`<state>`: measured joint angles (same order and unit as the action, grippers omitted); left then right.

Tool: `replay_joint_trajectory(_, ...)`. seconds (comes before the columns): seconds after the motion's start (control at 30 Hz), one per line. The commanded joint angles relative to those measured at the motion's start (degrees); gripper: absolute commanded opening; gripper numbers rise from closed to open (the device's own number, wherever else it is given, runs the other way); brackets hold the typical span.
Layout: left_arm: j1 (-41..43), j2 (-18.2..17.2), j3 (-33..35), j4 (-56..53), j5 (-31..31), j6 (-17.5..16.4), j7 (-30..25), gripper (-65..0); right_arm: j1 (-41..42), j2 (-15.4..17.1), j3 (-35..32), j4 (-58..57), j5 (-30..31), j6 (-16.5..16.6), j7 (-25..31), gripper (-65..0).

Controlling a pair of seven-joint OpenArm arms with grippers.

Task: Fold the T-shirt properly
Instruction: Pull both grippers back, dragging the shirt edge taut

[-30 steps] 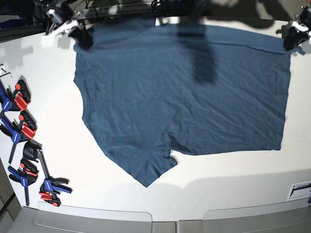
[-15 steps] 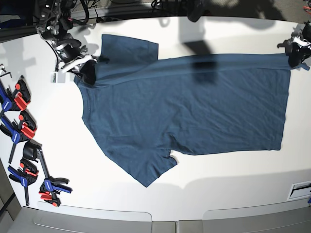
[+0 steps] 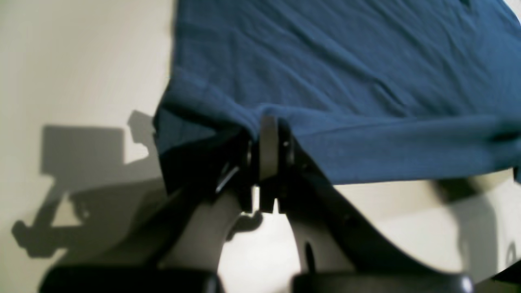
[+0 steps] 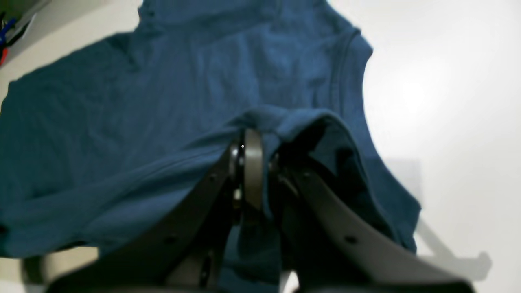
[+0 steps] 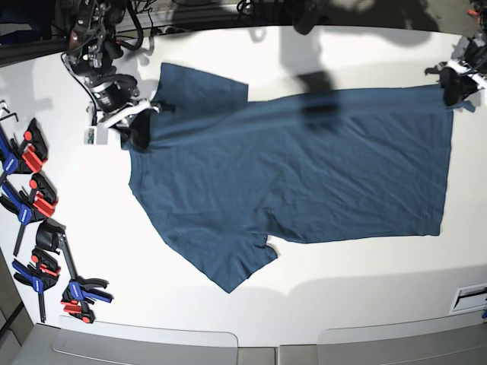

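Note:
The dark navy-teal T-shirt (image 5: 304, 175) lies spread on the white table (image 5: 365, 281), one sleeve (image 5: 228, 262) pointing to the front and the other (image 5: 202, 80) at the back left. My right gripper (image 5: 139, 122) is shut on the cloth near that back shoulder; in the right wrist view its jaws (image 4: 252, 146) pinch a raised fold of the T-shirt (image 4: 142, 122). At the far right, my left gripper (image 5: 455, 87) is shut on the back hem corner. In the left wrist view it (image 3: 268, 130) clamps the T-shirt's edge (image 3: 346, 81).
Several blue, red and black clamps (image 5: 34, 205) lie along the table's left edge. Cables and arm bases (image 5: 99, 30) crowd the back left corner. A small white label (image 5: 468, 296) sits near the front right edge.
My right gripper has come forward and lower with the shoulder cloth, and the back sleeve now lies uncovered on the table. The left gripper has dropped slightly with the hem corner.

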<state>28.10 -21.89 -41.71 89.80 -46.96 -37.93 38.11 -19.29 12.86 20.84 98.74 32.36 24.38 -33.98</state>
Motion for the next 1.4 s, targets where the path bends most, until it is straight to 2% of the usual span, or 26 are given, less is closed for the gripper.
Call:
replay_joint_trajectory(0.0, 0.0, -1.1, 0.6, 0.9, 0.3, -0.2, -2.3, -65.0, 0.6, 0.7, 0.4, 1.0, 0.6, 0.2, 1.8, -65.0)
replay_joint_trajectory(0.07, -0.6, -1.1, 2.7, 0.9, 3.4, 1.3, -3.9, -65.0, 0.9, 0.7, 0.4, 1.0, 0.5, 0.2, 1.8, -65.0)
replay_joint_trajectory(0.2, -2.8, -1.2, 5.1, 0.9, 9.2, 7.7, -5.5, -65.0, 0.9, 0.6, 0.3, 1.0, -0.8, 0.2, 1.9, -65.0)
replay_joint_trajectory(0.33, -4.5, -1.2, 5.1, 0.9, 11.2, 12.4, -6.5, -65.0, 0.9, 0.6, -0.7, 1.0, -1.1, 0.2, 2.1, -65.0)
replay_joint_trajectory(0.47, -4.6, -1.1, 5.1, 0.9, 11.0, 12.5, -6.5, -65.0, 0.9, 0.6, -2.6, 1.0, -1.6, 0.2, 3.2, -65.0)
replay_joint_trajectory(0.6, -4.6, -1.1, 5.1, 0.9, 11.0, 12.5, -6.5, -65.0, 1.4, 0.6, -5.2, 1.0, -6.5, 0.2, 4.7, -65.0)
replay_joint_trajectory(0.77, -4.6, -1.1, 5.1, 0.9, 10.9, 12.5, -6.5, -65.0, 1.4, 0.6, -7.1, 1.0, -9.7, 0.2, 7.1, -65.0)
replay_joint_trajectory(1.37, -4.6, -1.1, 5.1, 0.9, 11.0, 12.5, -6.7, -65.0, 5.0, 0.6, -7.4, -1.5, -9.9, -0.2, 7.7, -65.0)
